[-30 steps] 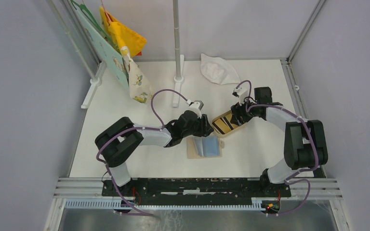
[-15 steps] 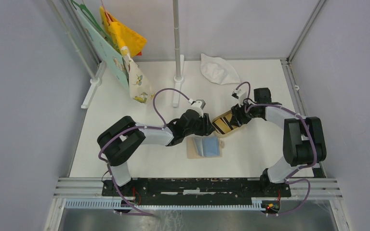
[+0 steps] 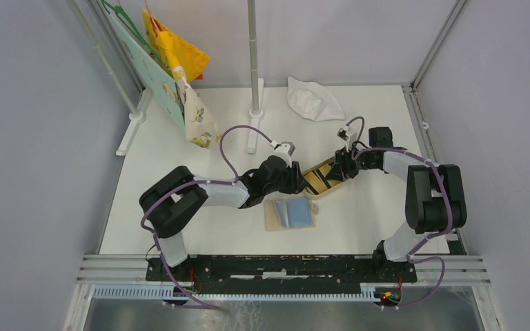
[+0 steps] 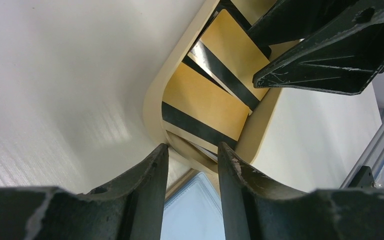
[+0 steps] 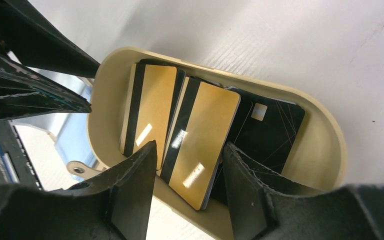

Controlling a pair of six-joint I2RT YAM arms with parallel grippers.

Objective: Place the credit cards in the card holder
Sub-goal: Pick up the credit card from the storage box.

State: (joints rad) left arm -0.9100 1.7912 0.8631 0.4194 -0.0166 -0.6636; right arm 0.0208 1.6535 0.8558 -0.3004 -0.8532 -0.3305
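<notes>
The tan oval tray (image 3: 332,185) holds the credit cards (image 3: 319,178): two orange ones with black stripes (image 5: 152,100) and a black one (image 5: 275,130). My right gripper (image 5: 190,147) stands open over the tray's far right end. Its fingers straddle the long edges of one orange card (image 5: 202,125), with a thin gap on the left side. My left gripper (image 4: 191,150) is open at the tray's (image 4: 152,95) other rounded end, with nothing clamped between its fingers. The card holder (image 3: 290,214) lies open beside the tray, blue lining (image 4: 192,210) up.
A white cloth (image 3: 314,100) lies at the back. A pole on a foot (image 3: 254,89) stands at back centre, and bags hang on a rack (image 3: 179,83) at back left. The right gripper's fingers (image 4: 320,65) cross the left wrist view.
My right gripper's jaws have narrowed around the orange card. The left gripper barely moved, and the card holder shifted slightly left.
</notes>
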